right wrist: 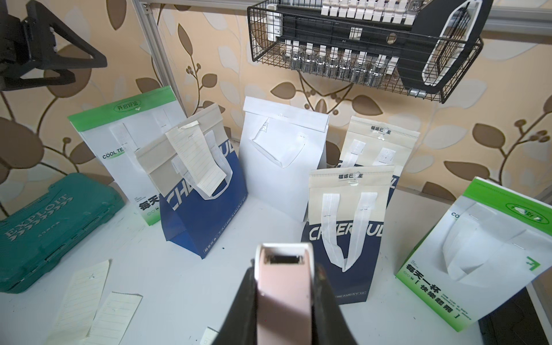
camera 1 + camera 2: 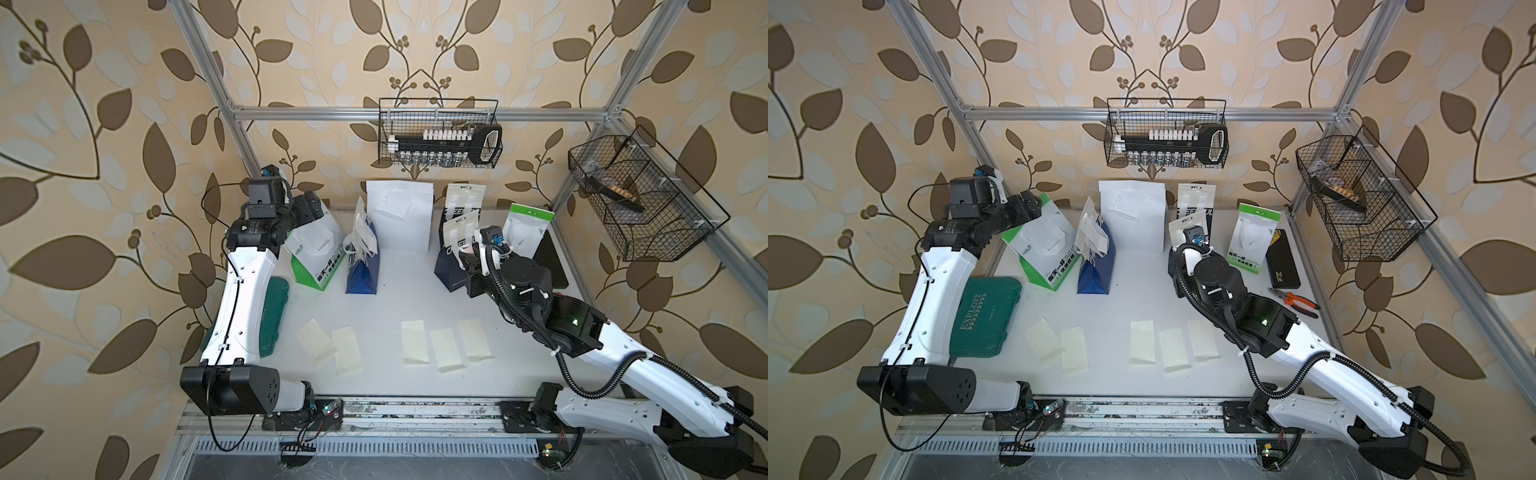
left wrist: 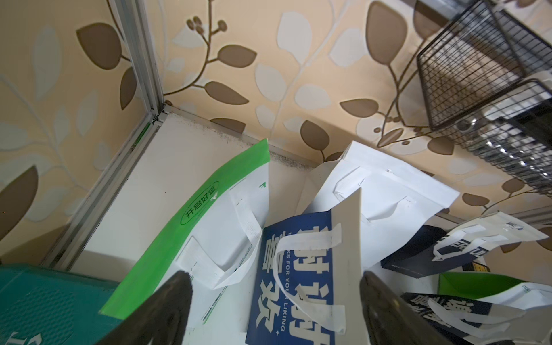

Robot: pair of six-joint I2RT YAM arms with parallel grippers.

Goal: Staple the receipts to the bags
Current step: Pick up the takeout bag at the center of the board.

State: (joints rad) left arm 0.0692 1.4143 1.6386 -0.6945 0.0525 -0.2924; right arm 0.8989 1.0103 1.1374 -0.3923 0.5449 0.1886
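**One receipt up, five to go at the stapling desk**

Six paper bags (image 2: 399,224) stand along the back of the desk (image 2: 395,291). One receipt (image 1: 195,161) hangs from the folded top of the blue bag (image 1: 206,221). Five more receipts (image 2: 415,341) lie flat near the front, well apart from the bags.

The right end effector (image 1: 284,270) is clenched on a pink stapler (image 1: 282,298), whose mouth faces the bags. The left end effector (image 2: 1030,208) hovers over the green-and-white bag (image 2: 1042,245) in the back corner, its jaws spread and empty.

The receipts look thin, light and limp and lie flush on the desk. A pinch at a short end or corner seems the likeliest hold. The bags appear light and easy to tip. Their doubled top fold is probably the stiffest place to staple, with the free arm steadying it.

Only the right wrist view shows the stapler and the hung receipt plainly; in both top views the arm nearly hides the tool. The top views alone take in all five loose receipts. A top view also shows pliers (image 2: 1293,303) beside the right arm. The left wrist view confirms the gap between the open jaws.
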